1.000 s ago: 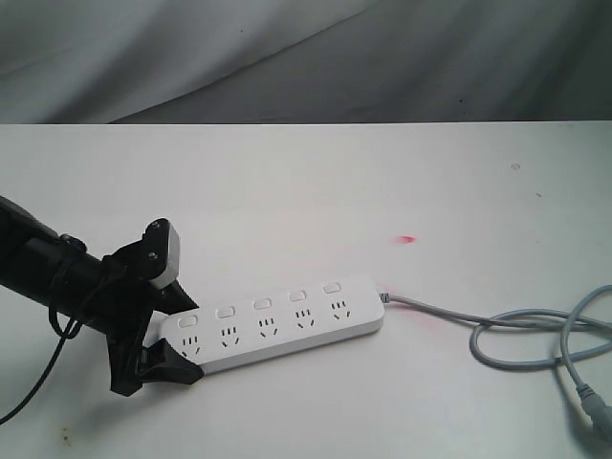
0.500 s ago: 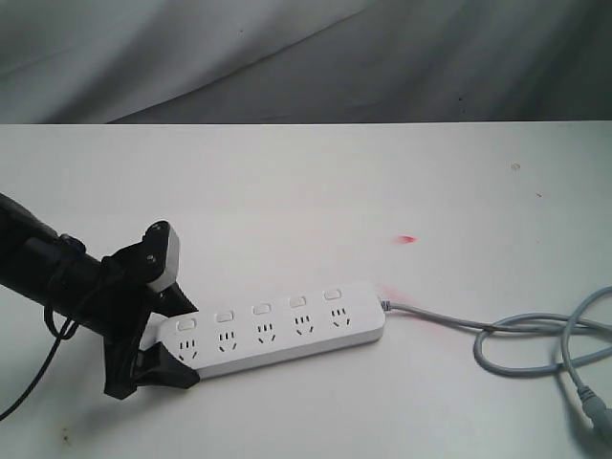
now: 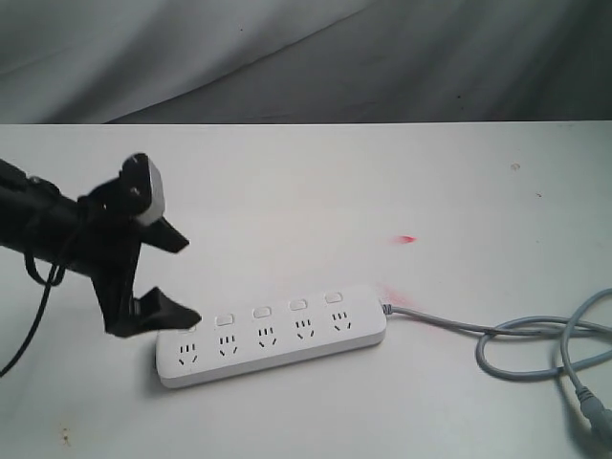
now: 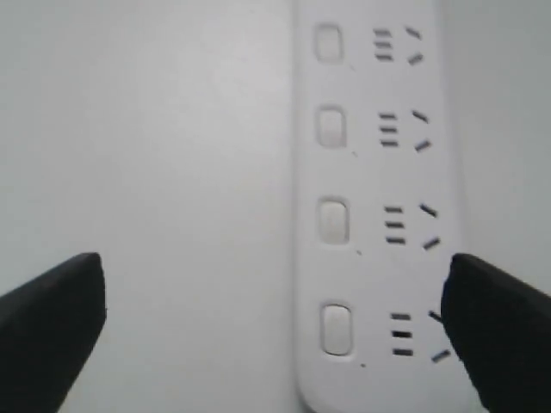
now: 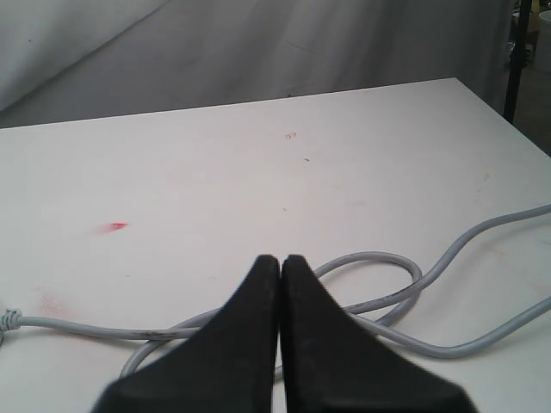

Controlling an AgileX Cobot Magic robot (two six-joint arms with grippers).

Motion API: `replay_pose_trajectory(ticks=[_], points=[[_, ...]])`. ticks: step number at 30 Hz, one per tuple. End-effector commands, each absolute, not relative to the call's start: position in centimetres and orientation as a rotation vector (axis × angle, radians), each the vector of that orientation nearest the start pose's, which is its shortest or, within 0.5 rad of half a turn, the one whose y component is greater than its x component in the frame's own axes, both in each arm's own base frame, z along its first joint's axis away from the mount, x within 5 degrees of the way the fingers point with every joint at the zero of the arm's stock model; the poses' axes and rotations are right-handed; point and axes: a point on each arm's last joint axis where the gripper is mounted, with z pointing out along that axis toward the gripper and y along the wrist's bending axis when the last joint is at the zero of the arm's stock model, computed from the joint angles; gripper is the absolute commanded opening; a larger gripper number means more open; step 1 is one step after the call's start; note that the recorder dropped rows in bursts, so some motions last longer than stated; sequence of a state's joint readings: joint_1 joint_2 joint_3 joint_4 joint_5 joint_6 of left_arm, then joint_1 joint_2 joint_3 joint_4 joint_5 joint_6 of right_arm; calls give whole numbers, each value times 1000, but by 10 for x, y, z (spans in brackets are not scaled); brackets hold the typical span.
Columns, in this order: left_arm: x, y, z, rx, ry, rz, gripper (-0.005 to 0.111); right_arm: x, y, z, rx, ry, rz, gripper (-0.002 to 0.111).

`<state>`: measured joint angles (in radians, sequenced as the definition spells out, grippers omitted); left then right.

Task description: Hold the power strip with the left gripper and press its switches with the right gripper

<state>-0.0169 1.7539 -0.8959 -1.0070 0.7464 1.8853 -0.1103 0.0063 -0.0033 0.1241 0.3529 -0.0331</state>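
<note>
Jaws of the left gripper [image 3: 185, 280] stand wide apart, raised above the left end of the power strip [image 3: 273, 337], which they enclosed half a second ago. The strip now lies free and flat on the desk [image 3: 382, 182]. Jaws of the right gripper [image 5: 281, 265] are pressed together over the grey cord [image 5: 379, 258], away from the switches [image 3: 260, 312]. I judge the hold is lost, so pressing must wait.

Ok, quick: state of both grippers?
Left gripper: open, holding nothing, poised over the power strip's end.
Right gripper: shut, empty.
</note>
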Motion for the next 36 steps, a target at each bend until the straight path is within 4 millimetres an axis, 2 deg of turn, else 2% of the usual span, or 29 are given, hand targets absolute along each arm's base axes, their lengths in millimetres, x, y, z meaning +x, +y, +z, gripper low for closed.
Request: replay_pose_trajectory(ticks=[1,3,6,9,11,13,16,18,21,24,25,29,36], points=[[303,-58,225,1233,2039,-386,100,54,-3,183,148,1816,4,0],[292,-57,251,1238,1982,-316,100,54,-3,183,148,1816,4,0],[273,-52,281,1181,1992,-243,97,54,-3,183,148,1816,4,0],[256,-45,297,1072,2088,-185,88,54,-3,183,148,1816,4,0],[248,-39,301,1014,2163,-149,72,54,-3,183,148,1816,4,0],[238,-36,303,986,2243,-141,50,54,-3,183,148,1816,4,0],[220,-35,306,1033,2320,-173,15,54,-3,183,151,1816,8,0],[207,-36,311,1044,2344,-219,0,54,-3,183,151,1816,8,0],[193,-43,325,855,2358,-371,1,54,-3,183,151,1816,8,0],[184,-55,345,595,2285,-600,1,54,-3,183,151,1816,8,0],[181,-58,350,562,2246,-666,1,54,-3,183,151,1816,8,0],[169,-65,367,508,2138,-797,1,54,-3,183,151,1816,8,0],[160,-65,372,532,2102,-771,1,54,-3,183,151,1816,8,0]])
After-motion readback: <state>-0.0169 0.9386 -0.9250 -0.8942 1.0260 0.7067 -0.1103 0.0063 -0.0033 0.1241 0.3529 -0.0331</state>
